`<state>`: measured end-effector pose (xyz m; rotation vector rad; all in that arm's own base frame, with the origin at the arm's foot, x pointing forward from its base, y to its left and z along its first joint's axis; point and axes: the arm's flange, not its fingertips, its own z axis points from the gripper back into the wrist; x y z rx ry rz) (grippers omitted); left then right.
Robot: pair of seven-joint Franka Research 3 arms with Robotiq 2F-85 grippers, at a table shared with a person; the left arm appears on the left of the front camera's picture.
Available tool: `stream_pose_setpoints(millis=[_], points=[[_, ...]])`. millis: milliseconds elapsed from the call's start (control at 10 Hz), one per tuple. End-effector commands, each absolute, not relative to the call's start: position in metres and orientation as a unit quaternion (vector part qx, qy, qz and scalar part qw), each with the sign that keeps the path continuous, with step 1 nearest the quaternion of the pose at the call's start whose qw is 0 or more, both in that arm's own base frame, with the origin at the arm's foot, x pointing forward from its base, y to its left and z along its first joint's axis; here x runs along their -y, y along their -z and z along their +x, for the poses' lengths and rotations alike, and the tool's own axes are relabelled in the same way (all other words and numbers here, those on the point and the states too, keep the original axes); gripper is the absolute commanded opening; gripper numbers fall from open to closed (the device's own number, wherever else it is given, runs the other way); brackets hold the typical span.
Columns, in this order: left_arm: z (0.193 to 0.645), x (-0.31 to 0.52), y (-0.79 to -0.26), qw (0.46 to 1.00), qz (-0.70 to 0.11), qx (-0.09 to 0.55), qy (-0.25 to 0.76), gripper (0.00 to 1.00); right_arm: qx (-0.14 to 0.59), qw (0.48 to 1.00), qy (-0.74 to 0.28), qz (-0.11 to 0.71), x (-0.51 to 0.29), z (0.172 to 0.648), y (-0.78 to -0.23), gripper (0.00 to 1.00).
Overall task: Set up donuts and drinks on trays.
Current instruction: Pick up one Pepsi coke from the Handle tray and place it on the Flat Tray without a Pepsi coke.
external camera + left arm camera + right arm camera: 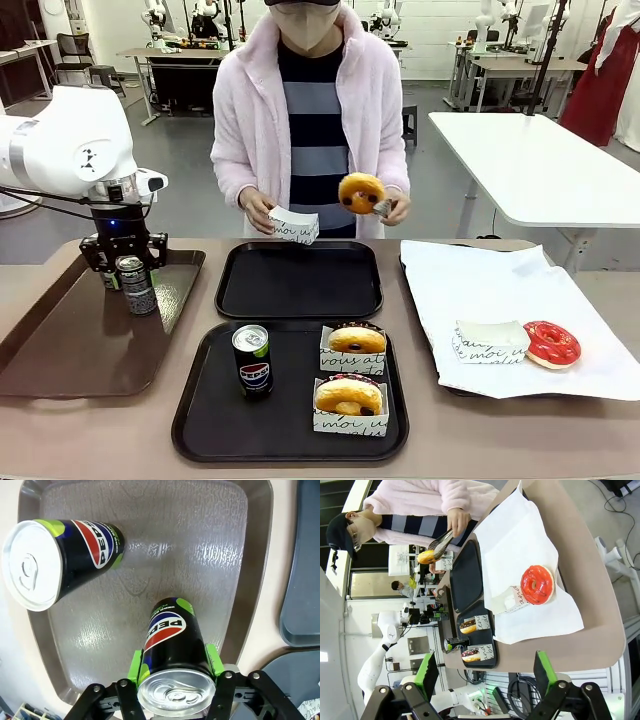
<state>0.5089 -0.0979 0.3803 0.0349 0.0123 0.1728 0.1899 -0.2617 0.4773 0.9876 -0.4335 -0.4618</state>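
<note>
We find the left gripper [174,666] clamped on the held can [172,640]. Its green pads sit flat against the black cylindrical wall, just under the silver rim. The can is upright over the brown tray [150,545], which is glossy with a pebbled grain. The can's base rests on it. A second can [65,560], of the same slim shape and with the same red-white-blue logo, sits apart on that tray near a rounded corner.

The right gripper [486,675] is spread wide with nothing between its pads, well clear of the table [600,630].

The near tray [200,420] is matte black and square, with rounded corners and a raised rim. It carries a third can [252,361] upright on its left half. On its right half are the rear donut [356,340] and the front donut [348,396]. Both are golden glazed rings in white paper sleeves with script print. The matching far tray [300,285] lies just behind.

Across the table, one hand [258,210] of the person holds a folded holder [294,225]. The other hand [398,208] grips metal tongs [383,207] pinching a glazed donut [361,192].

On the creased white paper [480,280] at the right, a red donut [551,343] lies against an open holder [488,341].
</note>
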Motion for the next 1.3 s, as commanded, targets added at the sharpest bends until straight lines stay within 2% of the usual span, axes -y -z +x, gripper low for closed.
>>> stream_pose_setpoints(millis=[0, 100, 600, 800, 900, 1000, 1200], points=[[0.501, 0.094, -0.39, 0.997, 0.03, 0.009, -0.075, 0.05, 0.203, 0.833, 0.214, 0.468, 0.263, 0.188, -0.476, 1.0], [0.494, 0.096, -0.41, 0.997, 0.03, 0.001, -0.077, 0.12, 0.203, 0.833, 0.214, 0.468, 0.263, 0.188, -0.476, 1.0], [0.441, 0.082, -0.535, 0.997, -0.022, 0.045, -0.052, 0.12, 0.203, 0.833, 0.214, 0.468, 0.263, 0.188, -0.476, 1.0], [0.438, 0.074, -0.539, 0.996, -0.05, 0.032, -0.06, 0.12, 0.203, 0.833, 0.214, 0.468, 0.263, 0.188, -0.476, 1.0], [0.437, 0.07, -0.538, 0.987, -0.078, 0.005, -0.143, 0.12, 0.203, 0.833, 0.214, 0.468, 0.263, 0.188, -0.476, 1.0], [0.432, 0.082, -0.548, 0.997, -0.028, 0.045, -0.06, 0.12, 0.203, 0.833, 0.214, 0.468, 0.263, 0.188, -0.476, 1.0], [0.432, 0.082, -0.548, 0.997, -0.028, 0.045, -0.06, 0.12, 0.203, 0.833, 0.214, 0.468, 0.263, 0.188, -0.476, 1.0]])
